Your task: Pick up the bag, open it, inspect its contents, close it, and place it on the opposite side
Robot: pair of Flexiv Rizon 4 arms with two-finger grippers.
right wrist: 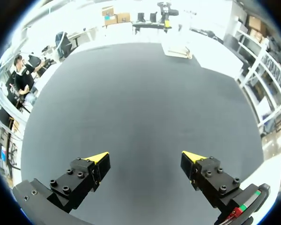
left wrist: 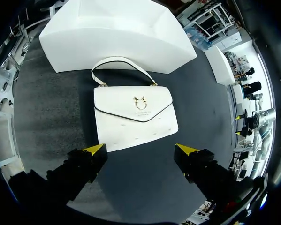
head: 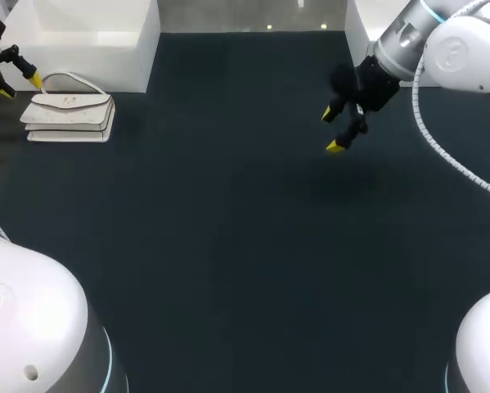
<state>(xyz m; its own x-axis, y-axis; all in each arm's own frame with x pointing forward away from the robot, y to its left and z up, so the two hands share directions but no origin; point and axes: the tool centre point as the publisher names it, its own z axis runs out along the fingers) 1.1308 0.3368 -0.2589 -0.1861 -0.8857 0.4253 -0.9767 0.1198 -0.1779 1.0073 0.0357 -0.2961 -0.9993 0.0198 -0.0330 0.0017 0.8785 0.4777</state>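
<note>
While lying shut at ten o'clock on desk [head: 228, 246], bag [head: 69, 115] backed by white box [head: 89, 37]; both jaws spread, empty.

Open across the table [head: 228, 229] middle and near side; blocked just behind the bag [head: 69, 115] by a white box [head: 89, 33], second box [head: 357, 16] far right.

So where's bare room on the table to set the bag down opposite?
The mat is bare from the bag rightward, including below the right arm's open jaws, near the right white box. Only the far-left corner is crowded: bag by the left white box, left jaws by it.
</note>
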